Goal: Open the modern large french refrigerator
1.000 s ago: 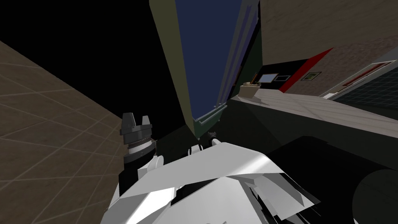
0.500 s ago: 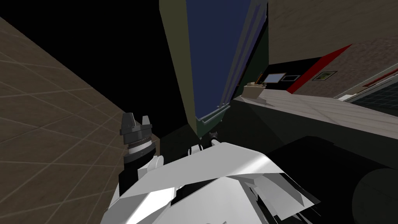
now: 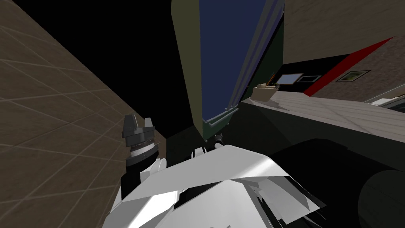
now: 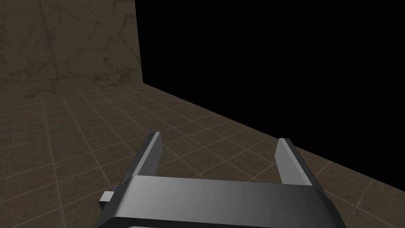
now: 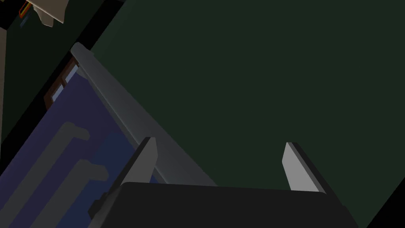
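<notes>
Brown tiled floor (image 3: 47, 130) under my spread left pincer (image 4: 220, 139); right pincer (image 5: 219, 144), also spread, near the blue refrigerator (image 3: 221, 59) at twelve o'clock.

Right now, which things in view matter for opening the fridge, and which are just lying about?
For the job: fridge with blue doors; its grey handle bar; right end effector, open near that bar.
Just lying about: counter; beige box on it; framed picture on the wall; left end effector, open over the floor tiles.
</notes>
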Robot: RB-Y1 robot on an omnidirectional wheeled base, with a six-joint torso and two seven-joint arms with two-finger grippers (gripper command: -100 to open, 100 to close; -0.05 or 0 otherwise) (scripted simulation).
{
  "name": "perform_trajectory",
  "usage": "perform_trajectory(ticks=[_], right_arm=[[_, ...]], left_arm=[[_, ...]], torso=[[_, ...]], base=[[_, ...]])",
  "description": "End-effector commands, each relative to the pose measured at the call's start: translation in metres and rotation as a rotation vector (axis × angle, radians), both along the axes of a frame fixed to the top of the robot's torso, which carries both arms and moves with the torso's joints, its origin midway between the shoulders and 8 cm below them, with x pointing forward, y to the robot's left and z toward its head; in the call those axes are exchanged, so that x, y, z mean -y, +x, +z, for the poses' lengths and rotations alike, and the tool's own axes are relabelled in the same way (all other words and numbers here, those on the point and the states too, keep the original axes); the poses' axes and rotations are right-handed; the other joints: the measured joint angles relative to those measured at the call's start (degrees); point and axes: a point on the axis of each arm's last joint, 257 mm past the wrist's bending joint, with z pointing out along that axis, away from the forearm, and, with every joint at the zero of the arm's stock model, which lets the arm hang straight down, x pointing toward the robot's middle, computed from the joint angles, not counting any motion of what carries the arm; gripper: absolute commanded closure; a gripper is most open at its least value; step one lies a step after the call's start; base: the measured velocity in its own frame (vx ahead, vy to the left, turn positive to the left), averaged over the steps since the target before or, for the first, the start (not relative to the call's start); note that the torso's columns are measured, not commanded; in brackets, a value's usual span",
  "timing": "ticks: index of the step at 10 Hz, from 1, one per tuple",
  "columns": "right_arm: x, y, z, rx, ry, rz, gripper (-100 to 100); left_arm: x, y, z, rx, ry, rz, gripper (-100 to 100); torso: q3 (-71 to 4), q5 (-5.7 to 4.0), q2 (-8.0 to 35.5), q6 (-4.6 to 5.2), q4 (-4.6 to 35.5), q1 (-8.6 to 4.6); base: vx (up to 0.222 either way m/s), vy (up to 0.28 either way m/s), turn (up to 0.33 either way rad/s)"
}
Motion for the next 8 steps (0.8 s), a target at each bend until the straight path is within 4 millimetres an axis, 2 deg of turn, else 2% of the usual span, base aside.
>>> perform_trajectory(ticks=[1,3,4,5,6,7,8], right_arm=[[0.017,0.000,0.010,-0.019,-0.151,0.026,-100],[0.026,-0.001,0.014,-0.037,-0.240,0.050,-100],[0.029,0.006,0.024,-0.027,-0.304,0.067,-100],[0.031,0.002,0.021,-0.042,-0.314,0.069,-100],[0.035,0.006,0.029,-0.041,-0.380,0.088,-100],[0.036,0.005,0.028,-0.044,-0.382,0.088,-100],[0.037,0.011,0.038,-0.033,-0.439,0.107,-100]], left_arm=[[0.000,0.000,0.000,0.000,0.000,0.000,0],[0.000,0.000,0.000,0.000,0.000,0.000,0],[0.000,0.000,0.000,0.000,0.000,0.000,0],[0.000,0.000,0.000,0.000,0.000,0.000,0],[0.000,0.000,0.000,0.000,0.000,0.000,0],[0.000,0.000,0.000,0.000,0.000,0.000,0],[0.000,0.000,0.000,0.000,0.000,0.000,0]], torso=[[0.03,-0.01,0.06,0.03,0.01,-0.08],[0.04,-0.03,0.06,0.01,0.02,-0.11],[0.04,-0.04,0.07,0.04,0.01,-0.16],[0.03,-0.04,0.05,0.00,0.02,-0.14],[0.02,-0.04,0.04,0.02,0.00,-0.15],[0.01,-0.03,0.01,0.00,0.01,-0.11],[0.02,-0.03,0.04,0.02,0.01,-0.12]], base=[[0.012,0.050,0.126],[0.016,0.049,0.102],[0.015,0.035,0.107],[0.018,0.023,0.062],[0.027,0.026,0.096],[0.021,0.018,0.061],[0.018,0.019,0.106]])
